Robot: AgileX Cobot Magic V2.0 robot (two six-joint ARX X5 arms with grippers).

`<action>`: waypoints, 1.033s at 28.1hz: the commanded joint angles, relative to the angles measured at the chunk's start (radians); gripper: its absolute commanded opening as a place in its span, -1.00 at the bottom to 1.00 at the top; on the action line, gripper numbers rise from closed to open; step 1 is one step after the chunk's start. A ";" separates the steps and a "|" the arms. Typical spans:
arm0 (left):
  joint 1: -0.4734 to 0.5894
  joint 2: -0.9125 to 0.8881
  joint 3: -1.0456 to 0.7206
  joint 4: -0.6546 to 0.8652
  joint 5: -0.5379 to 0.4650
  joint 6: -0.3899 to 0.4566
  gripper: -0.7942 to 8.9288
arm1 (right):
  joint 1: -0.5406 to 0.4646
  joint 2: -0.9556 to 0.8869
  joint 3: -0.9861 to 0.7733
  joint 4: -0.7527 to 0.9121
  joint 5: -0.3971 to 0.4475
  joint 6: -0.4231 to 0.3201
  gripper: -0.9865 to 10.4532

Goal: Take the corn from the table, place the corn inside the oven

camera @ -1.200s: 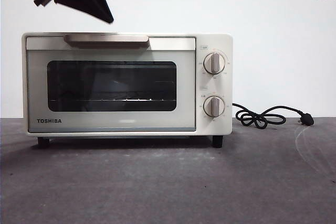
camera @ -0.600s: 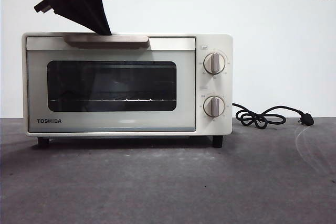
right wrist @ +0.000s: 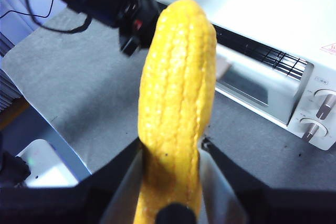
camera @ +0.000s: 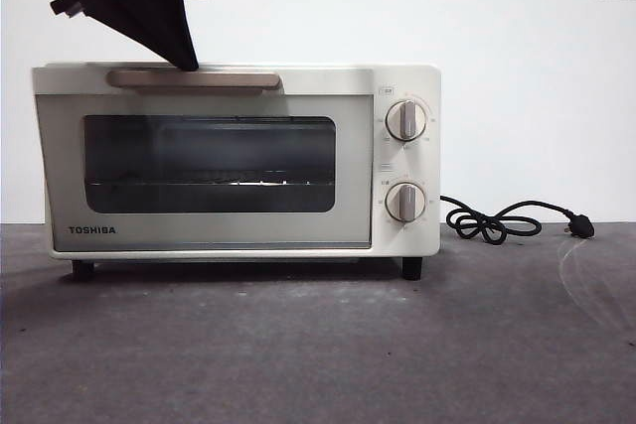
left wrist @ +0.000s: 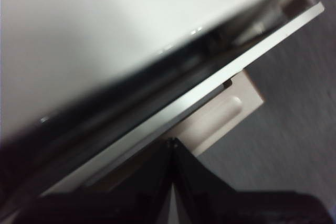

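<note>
The cream-white oven (camera: pixel 402 76) stands on the dark grey table (camera: pixel 318 345). Its glass door (camera: pixel 199 230) leans out a little at the top, showing a narrow gap in the left wrist view. My left gripper (camera: pixel 184 62) comes down from the upper left, its shut tip (left wrist: pixel 171 142) touching the bar handle (camera: pixel 229 78). My right gripper (right wrist: pixel 170 148) does not show in the front view. It is shut on the yellow corn (right wrist: pixel 176 87), held in the air above the table and in front of the oven (right wrist: pixel 273 14).
Two round knobs (camera: pixel 404 119) sit on the oven's right panel. A black power cord (camera: pixel 507 220) lies coiled on the table to the right of the oven. A white object (right wrist: pixel 44 166) lies near the table's edge in the right wrist view.
My left gripper came down onto the door handle. The top of the oven door has tipped outward a little from shut.
</note>
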 commanded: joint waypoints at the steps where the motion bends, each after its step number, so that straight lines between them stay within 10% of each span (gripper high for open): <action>1: -0.032 0.030 -0.026 -0.068 -0.032 0.019 -0.85 | 0.000 0.003 0.005 0.006 0.007 -0.009 -0.85; 29: -0.235 -0.394 -0.026 -0.214 -0.217 -0.041 -0.85 | 0.001 0.020 0.005 0.058 -0.002 -0.036 -0.85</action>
